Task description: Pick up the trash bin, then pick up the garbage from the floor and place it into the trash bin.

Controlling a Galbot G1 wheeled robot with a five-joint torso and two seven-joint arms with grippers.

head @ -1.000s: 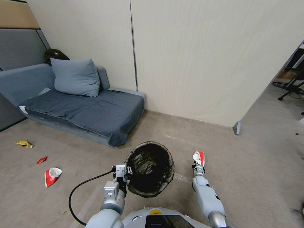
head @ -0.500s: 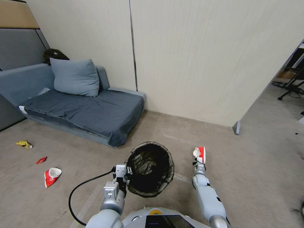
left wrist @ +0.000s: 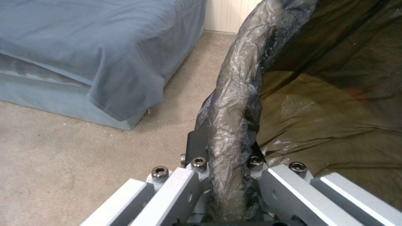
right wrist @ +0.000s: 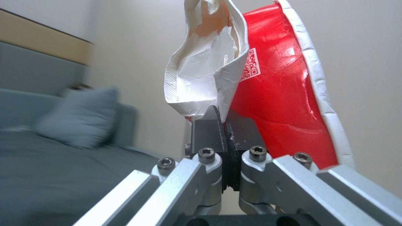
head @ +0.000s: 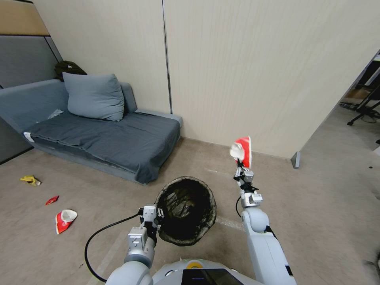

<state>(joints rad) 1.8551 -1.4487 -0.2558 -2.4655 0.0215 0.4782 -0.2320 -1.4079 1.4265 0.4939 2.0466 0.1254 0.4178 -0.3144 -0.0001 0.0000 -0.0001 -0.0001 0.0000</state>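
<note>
Gripping a crumpled red-and-white wrapper [head: 242, 151], the right gripper [head: 240, 169] points upward.

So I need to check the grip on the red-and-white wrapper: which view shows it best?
The right wrist view: the right gripper pinches the wrapper at its lower edge. The head view shows the wrapper small, held up beside the trash bin; the left wrist view shows the bin's rim.

Carpeted floor [head: 316, 206] bears sofa [head: 99, 138], apparently three wrappers [head: 64, 220].

The only marking is a white QR code [right wrist: 250, 65] printed on the red-and-white wrapper [right wrist: 285, 103], just above the right gripper [right wrist: 226, 131] pinching it. No words or numbers can be read anywhere.
</note>
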